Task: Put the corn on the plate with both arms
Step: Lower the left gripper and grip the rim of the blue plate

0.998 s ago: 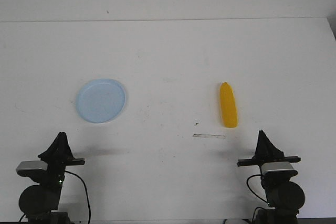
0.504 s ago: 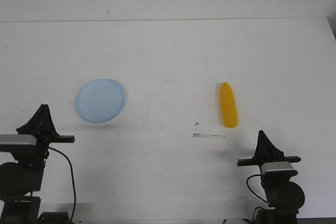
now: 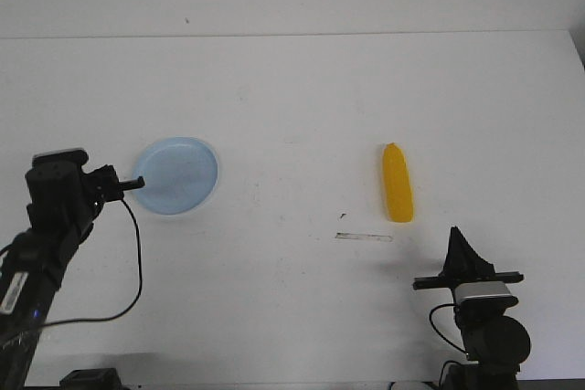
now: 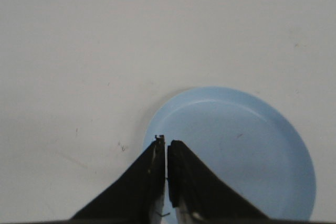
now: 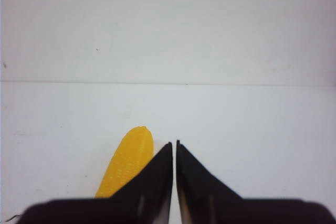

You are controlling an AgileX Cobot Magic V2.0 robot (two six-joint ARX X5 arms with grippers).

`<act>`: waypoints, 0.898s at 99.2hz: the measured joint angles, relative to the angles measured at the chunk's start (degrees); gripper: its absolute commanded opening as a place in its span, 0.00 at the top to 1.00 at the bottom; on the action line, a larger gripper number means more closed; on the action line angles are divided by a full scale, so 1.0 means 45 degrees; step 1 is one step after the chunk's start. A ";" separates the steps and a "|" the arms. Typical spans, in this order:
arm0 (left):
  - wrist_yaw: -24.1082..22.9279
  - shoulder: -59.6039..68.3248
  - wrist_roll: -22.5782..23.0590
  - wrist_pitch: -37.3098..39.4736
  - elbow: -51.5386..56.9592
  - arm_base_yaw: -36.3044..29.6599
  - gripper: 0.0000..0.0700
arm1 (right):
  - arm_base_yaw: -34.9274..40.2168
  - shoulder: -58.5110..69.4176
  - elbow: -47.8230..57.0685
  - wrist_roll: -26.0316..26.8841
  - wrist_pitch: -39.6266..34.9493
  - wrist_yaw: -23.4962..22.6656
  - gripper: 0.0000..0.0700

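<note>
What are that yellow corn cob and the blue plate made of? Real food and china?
The corn looks like moulded plastic: uniform bright yellow-orange, with tiny regular bumps in the right wrist view. The plate also seems plastic: thin, pale blue, matte, with a low rim and faint scuffs. Neither can be confirmed by sight alone.

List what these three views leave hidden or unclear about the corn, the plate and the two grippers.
- Corn: right wrist view, its near end hidden behind the right gripper.
- Plate: left wrist view, its near rim covered by the left gripper.
- Front view: left gripper too small to judge contact with the plate.
</note>
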 measured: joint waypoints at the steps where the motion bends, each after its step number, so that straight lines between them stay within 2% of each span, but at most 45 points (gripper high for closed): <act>1: 0.0010 0.0170 -0.0112 -0.0214 0.0151 0.0063 1.00 | 0.0000 0.0000 0.0000 0.0000 0.0000 0.0000 0.99; 10: 0.0418 0.1671 -0.1044 -0.2210 0.1486 0.0617 1.00 | 0.0000 0.0000 0.0000 0.0000 0.0000 0.0000 0.99; 20: 0.1481 0.3211 -0.1734 -0.3769 0.2589 0.1190 1.00 | 0.0000 0.0000 0.0000 0.0005 0.0000 0.0000 0.99; 49: 0.5639 0.5916 -0.2501 -0.3910 0.2880 0.2846 0.99 | 0.0000 0.0000 0.0000 0.0000 0.0000 0.0000 0.99; 57: 0.5780 0.6309 -0.2574 -0.3915 0.2880 0.2968 0.96 | 0.0000 0.0000 0.0000 0.0000 0.0000 0.0000 0.99; 68: 0.5795 0.6552 -0.2667 -0.3871 0.2880 0.2982 0.71 | 0.0000 0.0000 0.0000 0.0000 0.0000 0.0000 0.99; 73: 0.5804 0.6620 -0.2671 -0.3789 0.2880 0.2968 0.63 | 0.0000 0.0000 0.0000 0.0000 0.0000 0.0000 0.99; 79: 0.5804 0.6688 -0.2671 -0.3696 0.2880 0.2943 0.59 | 0.0000 0.0000 0.0000 0.0000 0.0000 0.0000 0.99; 89: 0.5824 0.6815 -0.2671 -0.3633 0.2880 0.2929 0.59 | 0.0000 0.0000 0.0000 0.0000 0.0000 0.0000 0.99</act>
